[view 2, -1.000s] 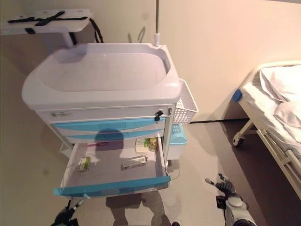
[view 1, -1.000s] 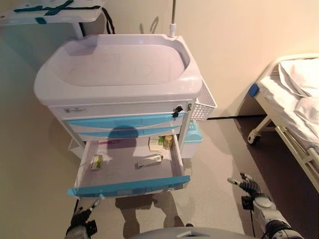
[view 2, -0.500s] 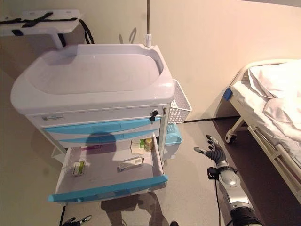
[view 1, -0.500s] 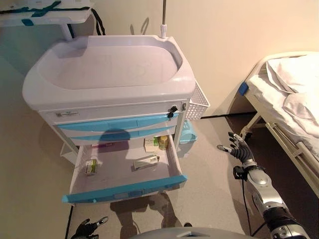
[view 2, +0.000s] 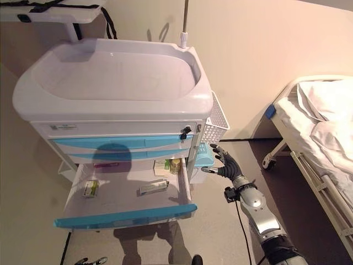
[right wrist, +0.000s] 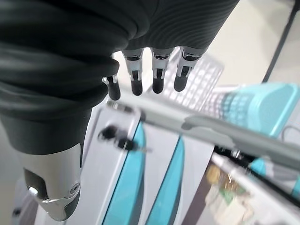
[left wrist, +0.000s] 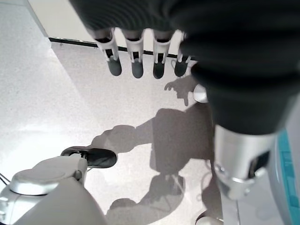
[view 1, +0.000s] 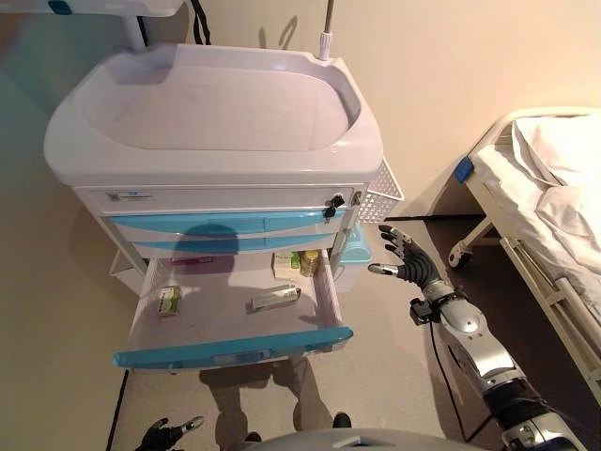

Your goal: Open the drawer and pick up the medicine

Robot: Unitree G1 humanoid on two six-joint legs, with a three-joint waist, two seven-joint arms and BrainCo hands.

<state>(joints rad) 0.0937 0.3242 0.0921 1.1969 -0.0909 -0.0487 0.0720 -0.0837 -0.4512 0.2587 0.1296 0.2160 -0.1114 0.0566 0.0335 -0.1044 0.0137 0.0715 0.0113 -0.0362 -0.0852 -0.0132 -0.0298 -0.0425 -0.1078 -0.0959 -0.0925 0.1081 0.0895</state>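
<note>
The white medical cart [view 1: 94,155] has its lowest blue-fronted drawer [view 1: 230,349] pulled open. Inside lie a small green-and-white medicine box [view 1: 169,300] at the left, a long pale box [view 1: 275,299] in the middle, and a box [view 1: 285,266] with a small bottle [view 1: 308,262] at the back right. My right hand [view 1: 406,264] hovers open, fingers spread, just right of the drawer's back corner and holding nothing. Its straight fingers [right wrist: 157,80] face the cart's lock and blue drawer fronts. My left hand [view 1: 165,435] hangs low near the floor, fingers [left wrist: 133,65] straight and empty.
A white wire basket [view 1: 385,193] hangs on the cart's right side with a pale blue bin [view 1: 357,246] under it. A bed [view 1: 549,188] with white sheets stands at the right. A pole [view 1: 326,33] rises behind the cart.
My right hand has risen and moved left, from open floor toward the cart's right side by the open drawer. The left hand stays low. The camera has shifted slightly.
</note>
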